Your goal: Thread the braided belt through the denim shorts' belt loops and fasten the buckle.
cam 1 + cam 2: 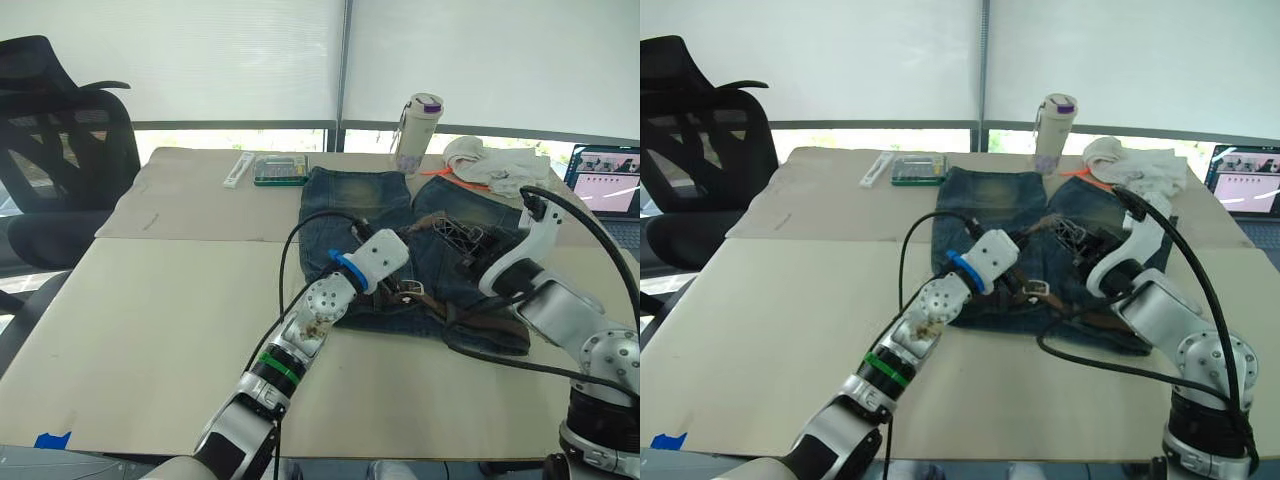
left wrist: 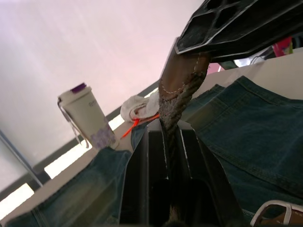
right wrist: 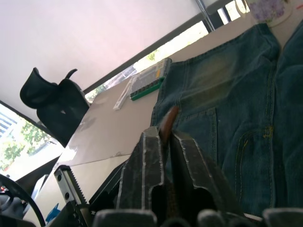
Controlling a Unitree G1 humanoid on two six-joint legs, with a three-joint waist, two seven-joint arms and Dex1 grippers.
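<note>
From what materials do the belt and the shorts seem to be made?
The braided belt: probably leather or imitation leather, dark brown and matte, with a woven strand texture and a stitched smooth tip. The denim shorts: blue denim cotton, matte, with faded yellowish legs and visible seams.

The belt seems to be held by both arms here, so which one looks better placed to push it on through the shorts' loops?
Probably the right. Its end effector pinches the braided belt near its tip, over the denim shorts. The left end effector grips farther back, just behind the stitched tip.
</note>
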